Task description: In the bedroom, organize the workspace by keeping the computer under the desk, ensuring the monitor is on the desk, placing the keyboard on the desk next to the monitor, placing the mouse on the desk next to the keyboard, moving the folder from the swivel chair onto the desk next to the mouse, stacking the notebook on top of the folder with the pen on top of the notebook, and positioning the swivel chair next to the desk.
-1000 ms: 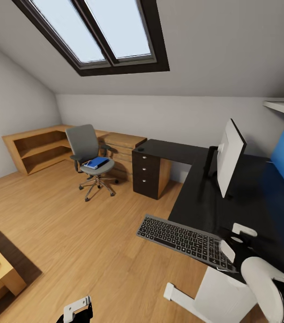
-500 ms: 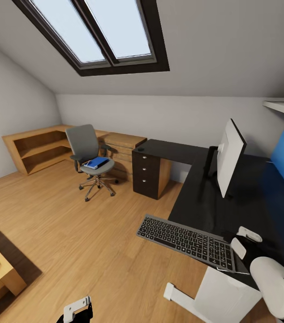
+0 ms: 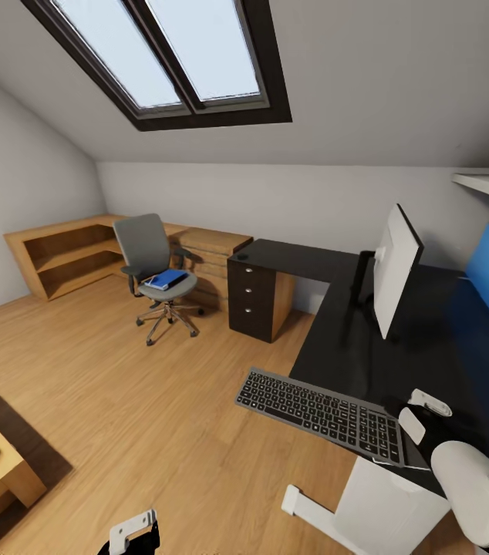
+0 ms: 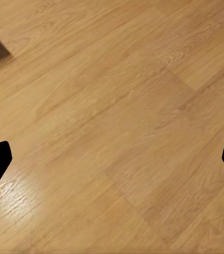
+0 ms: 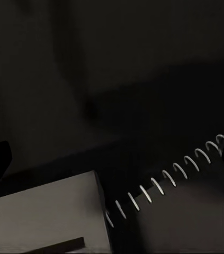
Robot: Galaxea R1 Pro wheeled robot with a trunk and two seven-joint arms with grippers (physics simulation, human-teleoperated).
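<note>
We see the keyboard (image 3: 322, 413) lying on the near end of the desk (image 3: 352, 347), its left end overhanging the floor (image 3: 121, 401). Right gripper (image 3: 422, 412) sits at the keyboard's right end, jaws spread, that end between them. Left gripper (image 4: 112, 161) hangs over bare floor, jaws released. Monitor (image 3: 396, 271) stands on the desk. Folder (image 3: 166, 279) rests on the chair (image 3: 152, 266).

Soft daylight enters through the skylight (image 3: 175, 58), lines bow toward the head view's edges, and the right wrist view is dim.
</note>
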